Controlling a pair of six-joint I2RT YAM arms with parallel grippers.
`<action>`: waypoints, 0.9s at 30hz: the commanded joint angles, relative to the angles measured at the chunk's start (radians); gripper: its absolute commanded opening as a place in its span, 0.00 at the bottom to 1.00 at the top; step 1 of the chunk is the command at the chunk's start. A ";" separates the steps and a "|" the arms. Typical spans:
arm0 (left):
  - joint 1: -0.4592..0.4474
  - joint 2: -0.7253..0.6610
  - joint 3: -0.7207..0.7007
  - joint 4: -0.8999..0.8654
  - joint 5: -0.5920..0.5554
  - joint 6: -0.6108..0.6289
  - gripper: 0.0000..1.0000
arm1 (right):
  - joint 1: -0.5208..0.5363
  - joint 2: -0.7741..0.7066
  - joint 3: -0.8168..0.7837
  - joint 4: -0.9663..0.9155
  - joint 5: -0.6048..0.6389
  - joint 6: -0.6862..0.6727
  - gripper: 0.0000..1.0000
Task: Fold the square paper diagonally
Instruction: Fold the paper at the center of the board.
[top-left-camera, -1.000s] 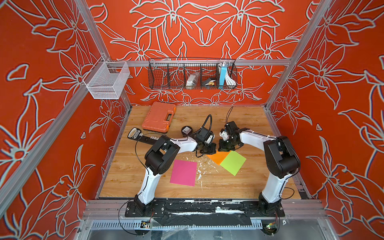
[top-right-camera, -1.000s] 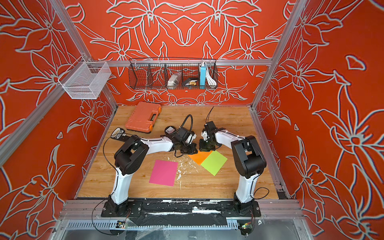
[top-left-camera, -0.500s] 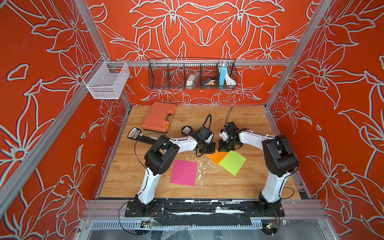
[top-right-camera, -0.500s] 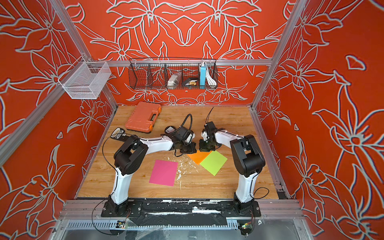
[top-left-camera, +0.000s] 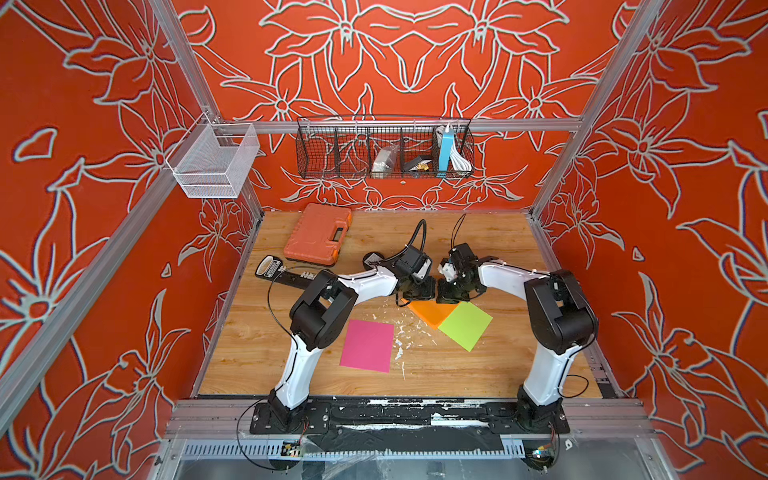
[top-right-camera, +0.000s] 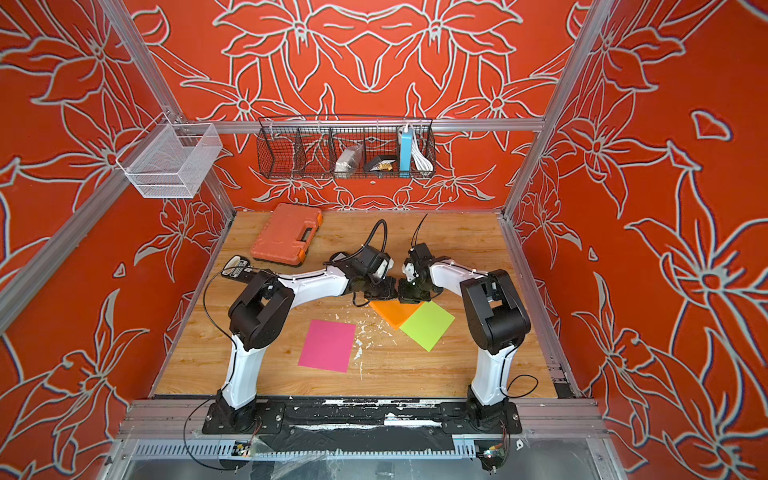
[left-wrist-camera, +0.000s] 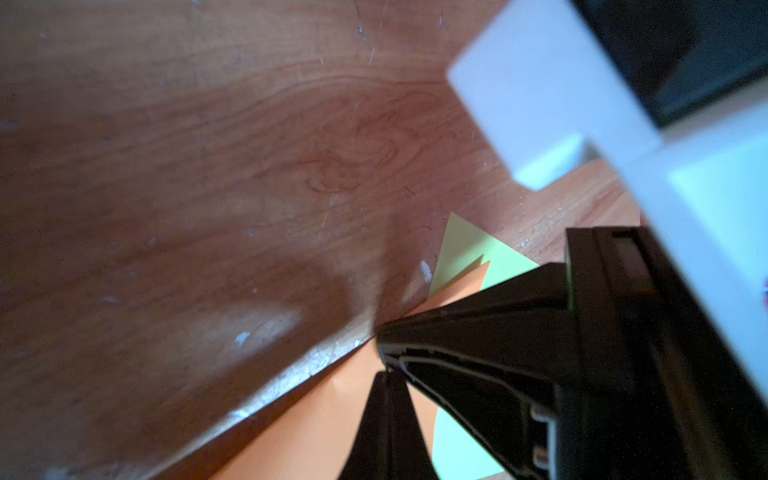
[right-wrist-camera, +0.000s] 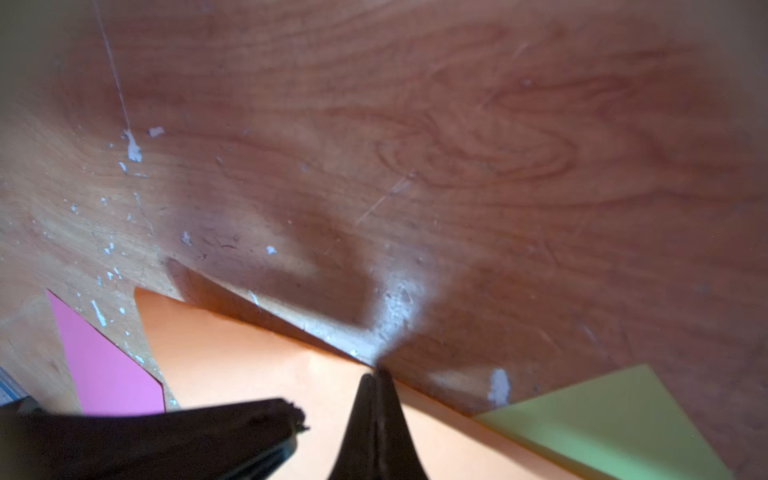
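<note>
Orange paper lies near the middle of the wooden bench, already doubled into a triangle, with its long edge turned toward the back wall and its point toward the front. In the left wrist view we see two slightly offset layers at one sharp corner. A green sheet overlaps it on the robot's right side, but we cannot tell which of the two lies on top. A pink sheet rests flat and apart on the other side, with white flecks scattered on the wood between them. The left hand and the right hand stand nearly side by side over the triangle's long edge, both pointing down. We see each one fully closed: in the left wrist view the dark fingertips meet in a single point right at the paper's edge, and in the right wrist view the fingertips do the same. Whether either pinches a layer or only presses on it we cannot tell. Toward the back left of the bench sits an orange tool case. A black wire basket hangs on the rear wall, and a white mesh basket on the left rail.
</note>
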 joint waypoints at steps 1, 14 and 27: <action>-0.007 0.043 0.013 -0.033 -0.009 -0.005 0.00 | -0.001 0.009 -0.022 -0.020 0.041 -0.016 0.00; -0.006 0.064 0.001 -0.049 -0.042 0.006 0.00 | -0.002 0.015 -0.020 -0.023 0.048 -0.017 0.00; 0.038 -0.016 -0.131 -0.024 -0.070 0.020 0.00 | -0.001 0.017 -0.022 -0.030 0.074 -0.021 0.00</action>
